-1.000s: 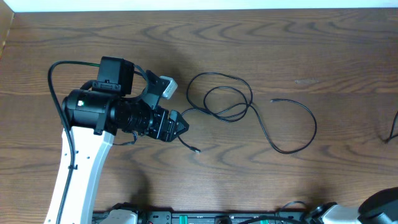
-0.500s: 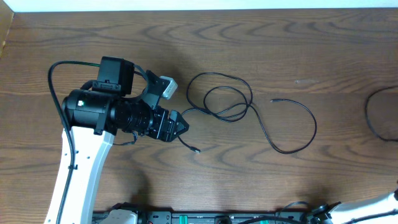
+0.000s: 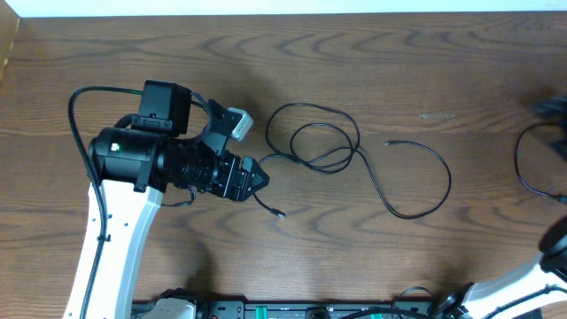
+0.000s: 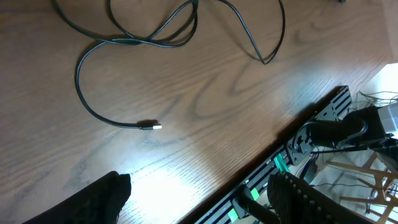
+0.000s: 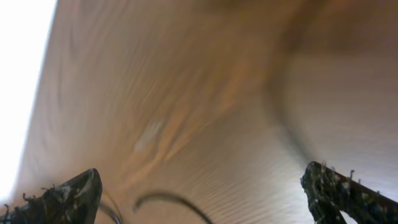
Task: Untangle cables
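Observation:
A long black cable lies in loose overlapping loops mid-table, one plug end near my left gripper and the other end to the right. In the left wrist view the same cable and its plug lie ahead of the left gripper, which stands open and empty. A second black cable curves in at the right edge. My right gripper is wide open over the table, and a blurred cable piece lies on the wood between its fingers, ungripped.
The wooden table reaches a pale wall along the back. A black rail with green clips runs along the front edge. Part of the right arm shows at the lower right corner.
The right gripper has opened from shut, and its arm has swung in at the right edge. The right-hand cable's loop has come further into the frame. The left arm has not moved.

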{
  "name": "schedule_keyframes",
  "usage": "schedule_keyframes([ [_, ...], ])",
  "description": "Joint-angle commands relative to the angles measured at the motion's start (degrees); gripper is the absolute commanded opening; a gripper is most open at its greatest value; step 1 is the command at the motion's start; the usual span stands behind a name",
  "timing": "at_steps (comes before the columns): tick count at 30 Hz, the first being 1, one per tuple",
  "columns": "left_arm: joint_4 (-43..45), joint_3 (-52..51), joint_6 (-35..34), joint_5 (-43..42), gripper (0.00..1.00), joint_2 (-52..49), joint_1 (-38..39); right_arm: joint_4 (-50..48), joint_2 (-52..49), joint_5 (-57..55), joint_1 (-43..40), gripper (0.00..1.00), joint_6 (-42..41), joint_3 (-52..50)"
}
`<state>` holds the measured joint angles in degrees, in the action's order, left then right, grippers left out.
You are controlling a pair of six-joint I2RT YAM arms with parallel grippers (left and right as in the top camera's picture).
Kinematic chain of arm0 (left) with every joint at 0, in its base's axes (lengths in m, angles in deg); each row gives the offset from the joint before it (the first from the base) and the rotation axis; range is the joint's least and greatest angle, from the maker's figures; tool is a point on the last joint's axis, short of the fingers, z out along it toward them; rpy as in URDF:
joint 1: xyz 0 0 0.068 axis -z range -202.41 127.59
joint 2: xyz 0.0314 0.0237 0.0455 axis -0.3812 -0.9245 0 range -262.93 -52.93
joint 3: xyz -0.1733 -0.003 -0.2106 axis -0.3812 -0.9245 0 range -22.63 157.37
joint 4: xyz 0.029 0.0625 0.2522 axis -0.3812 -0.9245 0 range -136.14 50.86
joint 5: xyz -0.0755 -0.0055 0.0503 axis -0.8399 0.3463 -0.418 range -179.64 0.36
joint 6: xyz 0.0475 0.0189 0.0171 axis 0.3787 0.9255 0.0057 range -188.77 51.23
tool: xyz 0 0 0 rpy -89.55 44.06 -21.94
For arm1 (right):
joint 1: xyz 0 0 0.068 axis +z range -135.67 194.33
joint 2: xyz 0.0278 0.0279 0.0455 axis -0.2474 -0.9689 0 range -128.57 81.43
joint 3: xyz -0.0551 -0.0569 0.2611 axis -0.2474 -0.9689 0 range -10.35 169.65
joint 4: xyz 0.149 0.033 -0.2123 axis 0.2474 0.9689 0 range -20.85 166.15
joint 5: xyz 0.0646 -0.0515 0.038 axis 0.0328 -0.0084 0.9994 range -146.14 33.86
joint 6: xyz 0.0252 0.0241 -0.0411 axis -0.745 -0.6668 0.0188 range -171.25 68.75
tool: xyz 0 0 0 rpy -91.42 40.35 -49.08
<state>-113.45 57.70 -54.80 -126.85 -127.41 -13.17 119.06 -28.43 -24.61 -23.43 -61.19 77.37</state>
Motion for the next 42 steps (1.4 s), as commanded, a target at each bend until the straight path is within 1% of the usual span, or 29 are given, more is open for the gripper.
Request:
schedule_keyframes([
  [1, 1.4, 0.3, 0.5, 3.4, 0.82, 0.2, 0.2, 2.9, 1.9, -0.6, 9.4, 0.99, 19.8, 0.4],
  [5, 2.6, 0.3, 0.3, 6.2, 0.91, 0.2, 0.2, 7.6, 1.9, 1.9, 20.7, 0.99, 32.3, 0.4],
  [8, 2.9, 0.3, 0.3, 7.0, 0.95, 0.2, 0.2, 11.4, 1.9, 0.4, 28.4, 0.99, 36.4, 0.4],
  [10, 3.0, 0.3, 0.2, 8.4, 0.97, 0.2, 0.2, 13.2, 1.9, -2.7, 33.3, 0.99, 36.4, 0.4],
  [12, 3.0, 0.3, -1.3, 11.2, 0.99, 0.2, 0.2, 15.1, 1.9, -7.1, 38.5, 0.99, 36.4, 0.4],
  [14, 3.0, 0.3, -2.3, 13.1, 1.0, 0.2, 0.2, 16.3, 1.9, -11.5, 43.0, 0.99, 36.4, 0.4],
  [16, 2.8, 0.3, -2.3, 13.3, 0.99, 0.2, 0.2, 17.0, 1.9, -15.4, 47.0, 0.99, 36.4, 0.4],
  [19, 2.4, 0.3, -2.3, 13.3, 0.99, 0.2, 0.2, 17.3, 1.9, -17.8, 51.5, 0.99, 36.4, 0.1],
  [25, 1.1, 0.3, -2.2, 13.3, 0.99, 0.2, 0.2, 18.3, 1.9, -17.9, 56.7, 0.99, 35.7, -1.6],
  [29, 1.0, 0.3, -2.2, 13.3, 0.99, 0.2, 0.2, 17.8, 1.9, -17.9, 57.7, 0.99, 35.6, -3.7],
  [34, 1.0, 0.3, -2.3, 13.2, 0.99, 0.2, 0.2, 14.8, 1.9, -17.9, 57.6, 0.99, 32.0, -7.9],
  [38, 1.0, 0.3, -2.3, 12.7, 0.99, 0.2, 0.2, 9.1, 1.9, -17.9, 57.7, 0.99, 25.0, -12.0],
  [40, 1.0, 0.3, -2.3, 12.0, 0.99, 0.2, 0.2, 6.0, 1.9, -17.8, 57.7, 0.92, 20.1, -13.6],
  [42, 1.0, 0.3, -2.3, 11.9, 0.99, 0.2, 0.2, 2.7, 1.9, -17.7, 57.8, 0.53, 16.1, -15.2],
])
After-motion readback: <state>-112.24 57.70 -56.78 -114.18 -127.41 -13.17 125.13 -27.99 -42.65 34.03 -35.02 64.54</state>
